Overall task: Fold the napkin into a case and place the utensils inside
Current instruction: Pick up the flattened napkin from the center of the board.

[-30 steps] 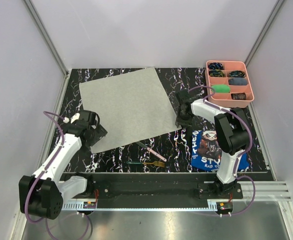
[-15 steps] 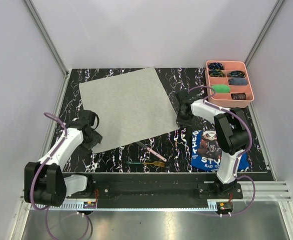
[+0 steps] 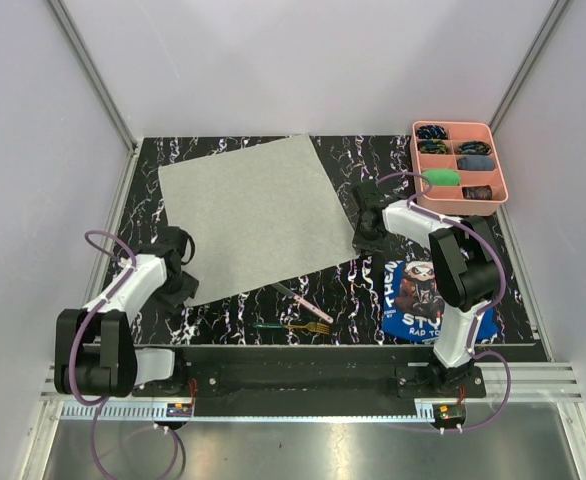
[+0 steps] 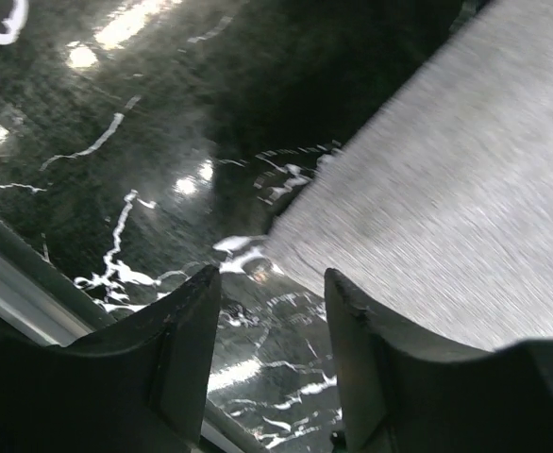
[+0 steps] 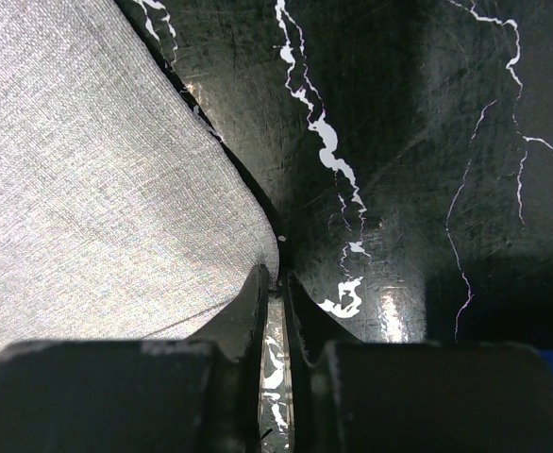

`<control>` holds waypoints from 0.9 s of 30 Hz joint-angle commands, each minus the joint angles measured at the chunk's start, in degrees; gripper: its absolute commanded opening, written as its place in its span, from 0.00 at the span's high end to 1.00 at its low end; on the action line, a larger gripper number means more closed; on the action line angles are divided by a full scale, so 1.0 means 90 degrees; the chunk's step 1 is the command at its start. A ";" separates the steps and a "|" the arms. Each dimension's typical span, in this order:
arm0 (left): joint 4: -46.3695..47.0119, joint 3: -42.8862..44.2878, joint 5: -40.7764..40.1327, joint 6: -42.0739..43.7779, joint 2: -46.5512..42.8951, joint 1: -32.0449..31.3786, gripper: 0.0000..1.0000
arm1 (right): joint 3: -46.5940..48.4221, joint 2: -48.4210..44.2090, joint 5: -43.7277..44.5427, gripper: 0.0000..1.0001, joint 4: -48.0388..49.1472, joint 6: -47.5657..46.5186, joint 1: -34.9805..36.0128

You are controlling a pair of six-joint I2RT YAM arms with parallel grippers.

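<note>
- **Left tool** (image 4: 272, 283): released, fingers apart, low over the black white-veined marble-pattern surface (image 3: 373, 160). The near-left corner of the napkin lies just ahead of the gap.
- **Right tool** (image 5: 276, 278): clenched to a slit at the napkin's right corner. I cannot tell whether cloth is caught.
- **Thin light grey square napkin** (image 3: 253, 215): spread flat and unfolded, mid-surface.
- **Pink-handled dark-bladed knife** (image 3: 311, 308) and **green-handled gold-tined fork** (image 3: 271, 326): just nearer than the napkin's near edge, between my arms.
- **Pink compartment tray** (image 3: 414, 165): far right, apart from the napkin.
- **Blue printed cloth** (image 3: 405, 318): near right, partly under my right arm.
- **Views**: the top view shows the cutlery, tray and blue cloth; the right wrist view also shows an edge of the blue cloth. Only the wrist views show my finger gaps.
</note>
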 commanded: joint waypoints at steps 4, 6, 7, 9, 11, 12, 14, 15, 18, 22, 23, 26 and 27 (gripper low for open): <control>0.0403 -0.0278 -0.0147 -0.0179 0.0134 0.0180 0.51 | -0.0128 -0.0169 0.0012 0.99 0.0153 -0.0057 -0.0002; 0.0491 -0.0317 -0.0069 -0.0199 0.0241 0.0180 0.51 | -0.0119 -0.0170 0.0012 0.99 0.0153 -0.0056 -0.0002; 0.0530 -0.0307 -0.0068 -0.0180 0.0290 0.0180 0.51 | -0.0109 -0.0160 -0.0007 0.99 0.0153 -0.0057 -0.0002; 0.0569 -0.0268 -0.0107 -0.0179 0.0388 0.0190 0.50 | -0.0128 -0.0160 -0.0027 1.00 0.0153 -0.0057 -0.0002; 0.0628 -0.0307 -0.0049 -0.0179 0.0456 0.0219 0.52 | -0.0138 -0.0169 -0.0027 1.00 0.0153 -0.0057 -0.0002; 0.0705 -0.0327 -0.0039 -0.0179 0.0456 0.0219 0.52 | -0.0157 -0.0170 -0.0027 1.00 0.0153 -0.0066 -0.0002; 0.0794 -0.0404 -0.0126 -0.0179 0.0485 0.0306 0.57 | -0.0177 -0.0179 -0.0017 1.00 0.0163 -0.0047 -0.0002; 0.0949 -0.0453 -0.0098 -0.0141 0.0486 0.0355 0.62 | -0.0206 -0.0189 -0.0027 1.00 0.0172 -0.0056 -0.0002; 0.1300 -0.0599 -0.0049 -0.0004 0.0437 0.0385 0.73 | -0.0245 -0.0218 -0.0027 1.00 0.0182 -0.0066 -0.0002; 0.1370 -0.0581 -0.0029 0.0220 0.0271 0.0551 1.00 | -0.0294 -0.0267 -0.0114 1.00 0.0231 -0.0105 -0.0002; 0.1370 -0.0532 -0.0049 0.0279 0.0135 0.0561 1.00 | -0.0314 -0.0335 -0.0202 1.00 0.0250 -0.0125 -0.0012; 0.1370 -0.0406 -0.0098 0.0698 -0.0381 0.0561 1.00 | -0.0363 -0.0617 -0.0475 1.00 0.0406 -0.0310 -0.0002; 0.1380 -0.0347 -0.0069 0.0854 -0.0538 0.0561 1.00 | -0.0334 -0.0706 -0.0563 1.00 0.0494 -0.0504 -0.0002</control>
